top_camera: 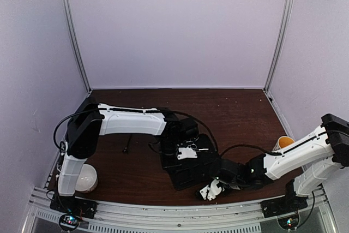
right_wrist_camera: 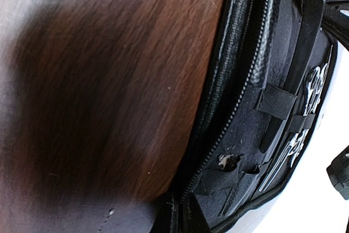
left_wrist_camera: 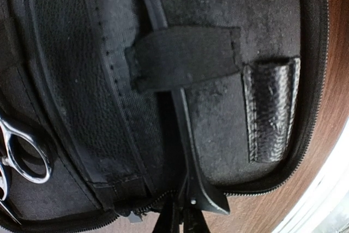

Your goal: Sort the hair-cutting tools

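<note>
Left of the case [top_camera: 188, 177], a thin black stick [top_camera: 126, 145], maybe a second clip, is lying on the table [top_camera: 234, 110]. The left gripper [left_wrist_camera: 182, 219] is pinching together on a black clip [left_wrist_camera: 182, 135] that is sitting under an elastic strap [left_wrist_camera: 182, 58] inside the open case. Two silver scissors [right_wrist_camera: 315, 83] are lying in the case's other half. The right gripper [top_camera: 218, 188] is sitting closed at the case's near edge; cannot tell if it is gripping it.
</note>
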Controlling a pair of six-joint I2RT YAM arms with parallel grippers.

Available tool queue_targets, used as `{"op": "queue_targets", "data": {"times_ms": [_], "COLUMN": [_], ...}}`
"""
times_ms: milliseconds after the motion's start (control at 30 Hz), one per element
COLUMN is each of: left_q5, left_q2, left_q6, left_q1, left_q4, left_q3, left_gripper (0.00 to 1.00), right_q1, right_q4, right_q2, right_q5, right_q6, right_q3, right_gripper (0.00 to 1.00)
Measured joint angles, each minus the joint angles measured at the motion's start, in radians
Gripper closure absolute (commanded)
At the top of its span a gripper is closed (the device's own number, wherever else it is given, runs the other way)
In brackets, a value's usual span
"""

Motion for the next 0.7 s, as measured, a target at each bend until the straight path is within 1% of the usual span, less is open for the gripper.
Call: {"op": "queue_targets", "data": {"times_ms": [100, 233, 700], "left_q5": [0.009, 0.030, 0.031], "left_q2": [0.014, 0.035, 0.030], "left_q6": [0.002, 0.002, -0.035], "left_q1": [0.000, 0.000, 0.000], "left_q4": [-0.007, 0.031, 0.058], "left_q3": [0.026, 0.050, 0.040], "left_gripper": [1.00, 1.00, 1.00], "right_q1": [0.003, 0.003, 0.003], "right_q4": [0.001, 0.001, 0.001], "right_q2": [0.002, 0.002, 0.002], "right_q5": [0.004, 0.006, 0.007], "right_q6": [0.005, 0.008, 0.010], "right_q3": [0.000, 0.000, 0.000], "right_gripper": [1.00, 1.00, 1.00]}}
